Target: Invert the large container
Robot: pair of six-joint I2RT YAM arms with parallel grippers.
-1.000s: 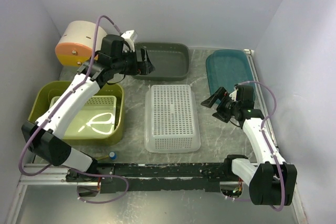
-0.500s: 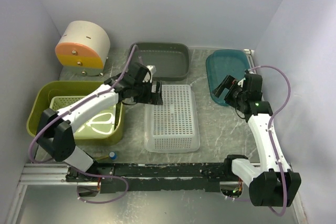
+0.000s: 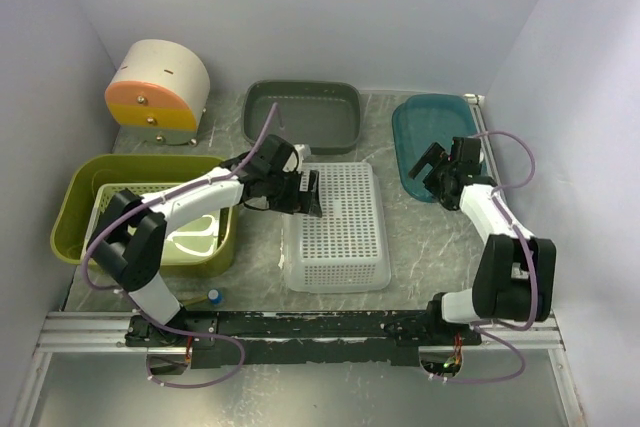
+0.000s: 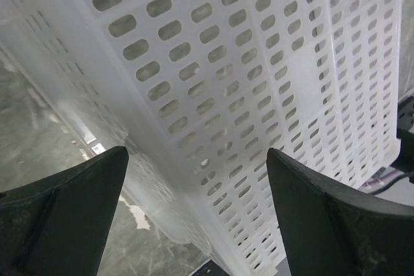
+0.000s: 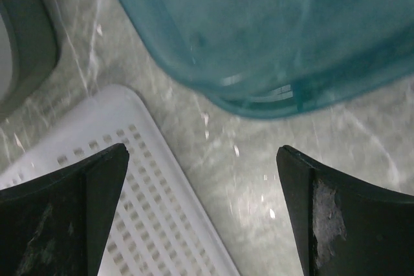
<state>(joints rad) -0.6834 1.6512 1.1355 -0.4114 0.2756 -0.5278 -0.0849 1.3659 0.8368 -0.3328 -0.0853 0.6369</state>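
Observation:
The large container (image 3: 76, 209) is the olive-green tub at the left. It stands upright with a pale green tray (image 3: 190, 232) inside it. My left gripper (image 3: 308, 194) is open and empty at the left edge of an upside-down white slotted basket (image 3: 340, 222), to the right of the tub. In the left wrist view the gripper (image 4: 196, 159) faces the basket's wall (image 4: 259, 82). My right gripper (image 3: 432, 169) is open and empty beside the teal bin (image 3: 430, 132). In the right wrist view it (image 5: 202, 153) hangs over bare table.
A dark grey tray (image 3: 305, 112) lies at the back centre. An orange and cream drum (image 3: 155, 87) stands at the back left. A small blue-capped item (image 3: 215, 297) lies near the front rail. The right wrist view shows the teal bin (image 5: 272, 24) and the basket's corner (image 5: 129, 179).
My left gripper has swung from the grey tray forward to the white basket's left edge, and the basket has shifted slightly right. My right gripper has moved back toward the teal bin.

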